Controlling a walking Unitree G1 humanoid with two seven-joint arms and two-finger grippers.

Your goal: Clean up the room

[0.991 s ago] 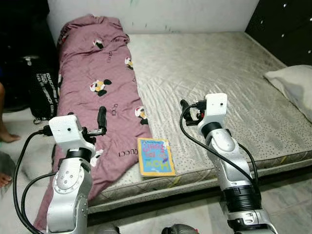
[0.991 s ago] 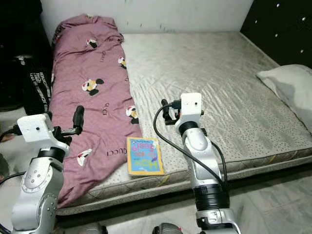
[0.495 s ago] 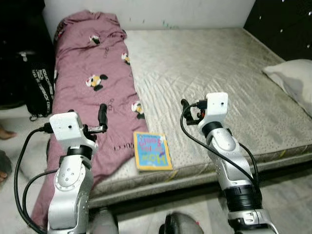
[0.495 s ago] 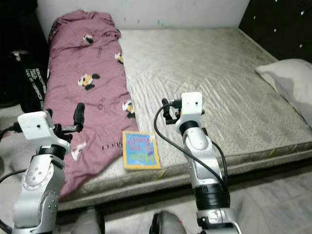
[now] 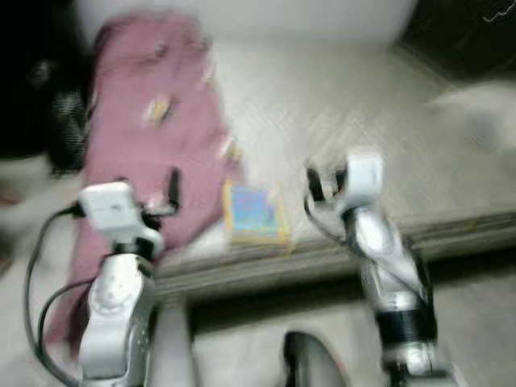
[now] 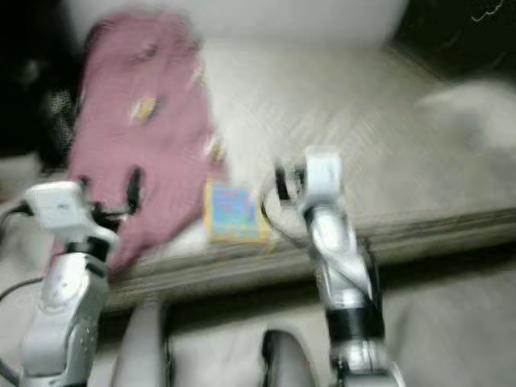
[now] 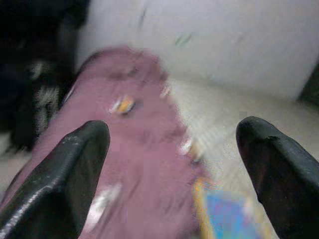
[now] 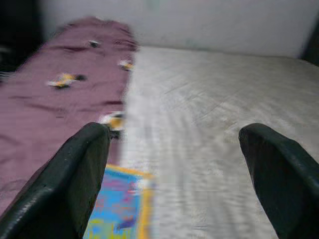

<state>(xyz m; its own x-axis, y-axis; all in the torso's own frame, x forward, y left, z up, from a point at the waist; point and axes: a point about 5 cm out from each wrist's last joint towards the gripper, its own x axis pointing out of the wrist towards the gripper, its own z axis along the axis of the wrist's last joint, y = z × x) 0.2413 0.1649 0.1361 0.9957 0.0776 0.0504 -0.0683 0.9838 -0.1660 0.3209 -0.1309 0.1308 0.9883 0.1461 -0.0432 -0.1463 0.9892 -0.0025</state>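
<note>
The views are blurred by motion. A blue and yellow book (image 5: 253, 213) lies near the front edge of a bare mattress (image 5: 339, 121). A purple blanket (image 5: 153, 121) with cartoon prints runs along the mattress's left side and hangs over its edge. My left gripper (image 5: 171, 187) is raised over the blanket's lower part, open and empty. My right gripper (image 5: 314, 184) hovers over the mattress just right of the book, open and empty. The wrist views show the book (image 7: 227, 216) (image 8: 117, 209) and the blanket (image 7: 129, 144) (image 8: 55, 99) beyond the spread fingers.
A pale pillow (image 5: 476, 113) lies at the mattress's right end. A dark bag (image 5: 56, 121) stands on the floor left of the bed. A white wall (image 5: 242, 16) runs behind the bed. Light floor (image 5: 468, 322) lies in front of it.
The whole picture has shifted and blurred, so the camera is moving; the bed's front edge now sits higher in view. Both grippers keep their raised, open pose.
</note>
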